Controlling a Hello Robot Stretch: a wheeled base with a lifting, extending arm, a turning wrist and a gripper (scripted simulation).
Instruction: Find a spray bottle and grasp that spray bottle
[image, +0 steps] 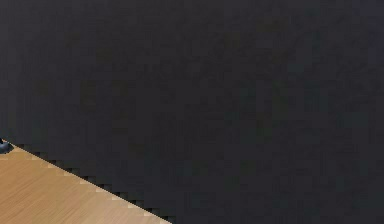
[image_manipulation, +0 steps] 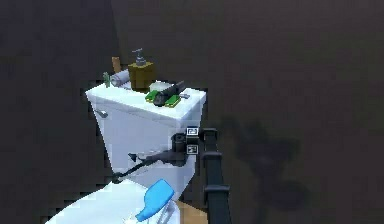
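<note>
Standing here, I see the robot drawn up alongside a white toilet (image_manipulation: 130, 125) against a dark wall (image_manipulation: 300, 70). The search looks done, and the step in hand is the reach for the grasp.

On the tank lid stand an olive-brown pump bottle (image_manipulation: 141, 72), a small brownish thing (image_manipulation: 116, 68) just beside it, and a tiny green item (image_manipulation: 105, 78) near the lid's left end. Toward the lid's right end lies a green-and-dark thing (image_manipulation: 165, 95), flat on its side. By its shape I take the blue object by the bowl for the spray bottle, though it is too small to be sure.

The arm (image_manipulation: 215, 185) rises from below, and the gripper (image_manipulation: 128, 170) points left across the front of the tank, lower than the lid. With the tank right behind its far end, I cannot tell whether it holds anything, nor how its fingers (image_manipulation: 150, 158) stand. The blue object (image_manipulation: 155, 200) sits low by the bowl.

Ahead of the robot there is more dark wall and a wedge of wooden floor (image: 50, 195).

As I judge it, the next move calls for bringing the arm to the height of the blue object, below the lid. The gripper must then be brought to the blue object, well away from the pump bottle.
</note>
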